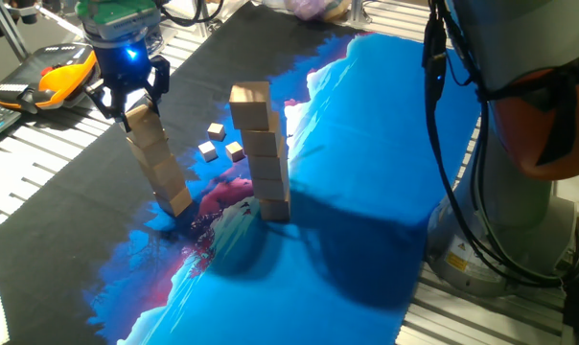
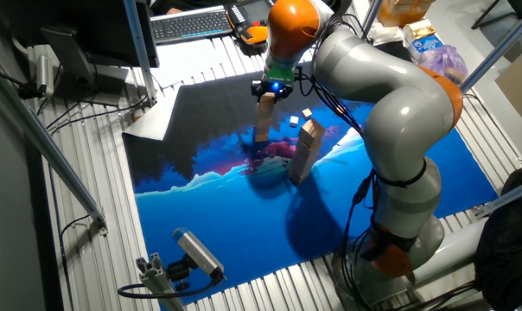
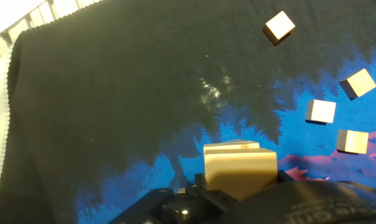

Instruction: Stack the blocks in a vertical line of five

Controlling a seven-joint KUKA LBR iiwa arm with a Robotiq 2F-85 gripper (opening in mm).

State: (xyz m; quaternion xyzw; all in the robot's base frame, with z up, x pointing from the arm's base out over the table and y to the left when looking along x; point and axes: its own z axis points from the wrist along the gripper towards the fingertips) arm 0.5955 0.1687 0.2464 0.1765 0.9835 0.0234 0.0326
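Observation:
A leaning column of several tan blocks [image 1: 160, 163] rises from the mat's dark part and tilts up to the left. My gripper [image 1: 134, 101] sits on its top, fingers on either side of the top block [image 3: 239, 167], shut on it. The other fixed view shows the same column [image 2: 263, 123] under the gripper [image 2: 274, 90]. Several small loose blocks [image 1: 216, 129] [image 3: 320, 111] lie on the mat just right of the column. The column's lower blocks are hidden in the hand view.
A taller upright stack of wider wooden cubes [image 1: 264, 153] [image 2: 304, 151] stands close to the right of the column. The blue-and-black mat [image 1: 366, 211] covers the table. An orange device [image 1: 64, 77] lies at the back left, and the arm's base [image 1: 520, 220] stands at right.

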